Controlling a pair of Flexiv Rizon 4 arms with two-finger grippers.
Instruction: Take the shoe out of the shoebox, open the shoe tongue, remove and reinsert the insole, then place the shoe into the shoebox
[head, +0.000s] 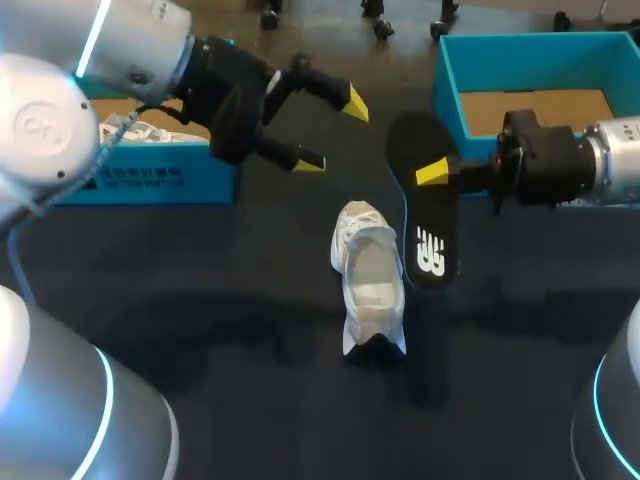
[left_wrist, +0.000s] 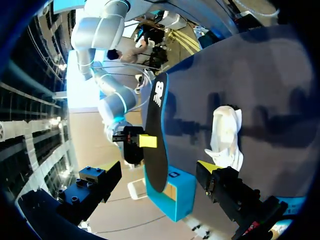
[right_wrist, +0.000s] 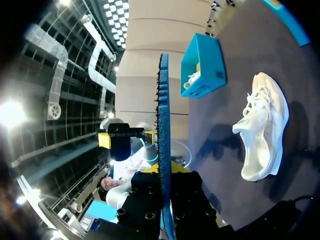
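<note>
Right gripper (head: 432, 173): clenched on the insole (head: 425, 215); in your right wrist view the insole (right_wrist: 163, 125) stands edge-on between the two fingers, pinched from both sides; in the head view one yellow tip lies on its upper face, the other is hidden under it.
Insole: black, with a white logo near the end closer to you; out of the shoe (head: 368, 285) and just to that shoe's right; your left wrist view shows the insole (left_wrist: 155, 145) raised and steeply tilted, the right gripper (left_wrist: 142, 141) gripping it partway along.
Shoe: white, resting on the dark table (head: 200, 300) between the two arms, out of both boxes; opening upward, laces loose at the far end; no finger touches it.
Left gripper (head: 332, 133): released, fingers spread wide with nothing between them; it hangs over the table beyond the shoe, near the left shoebox (head: 140, 178); your right wrist view shows it (right_wrist: 125, 137) past the insole, tips apart.
Left shoebox: blue, at the far left of the table; something white, seemingly another shoe (head: 140, 130), lies inside.
Right shoebox (head: 450, 95): blue, at the far right; its brown floor shows; your right arm crosses in front of it.
</note>
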